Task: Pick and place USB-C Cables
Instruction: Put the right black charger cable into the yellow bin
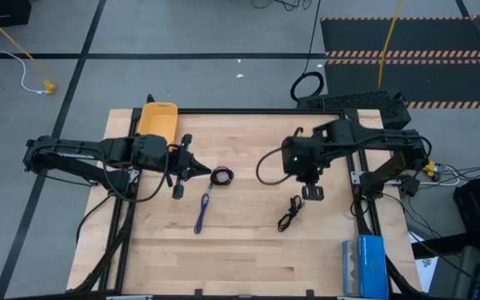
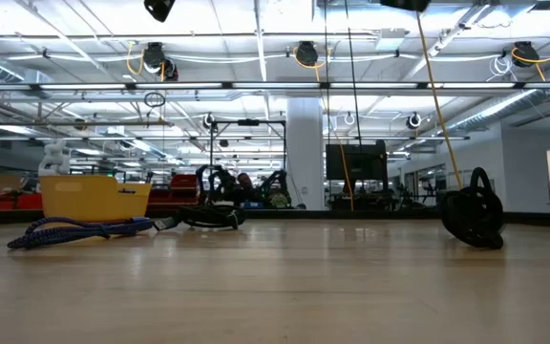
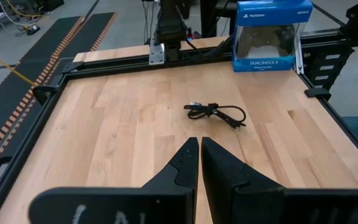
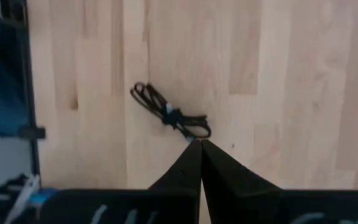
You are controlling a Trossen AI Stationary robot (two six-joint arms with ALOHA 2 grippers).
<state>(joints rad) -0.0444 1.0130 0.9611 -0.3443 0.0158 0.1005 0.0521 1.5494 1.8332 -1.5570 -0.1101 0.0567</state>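
Three cables lie flat on the wooden table. The small black round coil [image 1: 222, 176] [image 2: 213, 218] lies just off my left gripper's [image 1: 207, 172] [image 3: 199, 146] tips; that gripper is shut and raised above the table. The blue-purple folded cable [image 1: 202, 212] [image 2: 74, 229] lies nearer the table's near edge. The black loosely bundled cable [image 1: 290, 214] [image 3: 216, 113] [image 4: 169, 114] [image 2: 471, 215] lies below and just ahead of my right gripper [image 1: 312, 192] [image 4: 199, 146], which is shut and hovers above it. The left wrist view does not show the coil.
A yellow bin [image 1: 158, 119] [image 2: 94, 196] stands at the table's far left edge. A blue controller box [image 1: 363, 265] [image 3: 272, 37] sits at the near right corner. A thick black cable loop [image 1: 308, 85] lies on the floor beyond the table. Bare wood lies in the middle and along the near edge.
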